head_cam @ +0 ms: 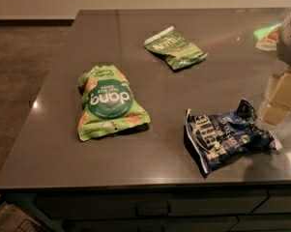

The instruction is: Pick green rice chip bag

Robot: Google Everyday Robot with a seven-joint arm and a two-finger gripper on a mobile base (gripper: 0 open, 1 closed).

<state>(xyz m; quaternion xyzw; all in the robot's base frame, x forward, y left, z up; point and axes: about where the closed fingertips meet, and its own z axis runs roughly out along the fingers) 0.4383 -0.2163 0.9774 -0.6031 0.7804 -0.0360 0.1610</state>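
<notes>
The green rice chip bag [109, 103] is a puffy light-green bag with a dark green circle and white "dang" lettering. It lies flat on the left part of the dark grey counter [53, 149], its print upside down to the camera. My gripper [283, 99] shows at the right edge of the view as a grey body with tan parts below it. It hangs over the counter's right side, far to the right of the green bag and just above the dark blue bag. It holds nothing that I can see.
A smaller, flatter dark olive-green bag [175, 48] lies at the back middle. A crumpled dark blue bag [227, 138] lies at the front right, just left of the gripper. The counter's front edge drops to cabinet drawers [150, 209]. Floor lies to the left.
</notes>
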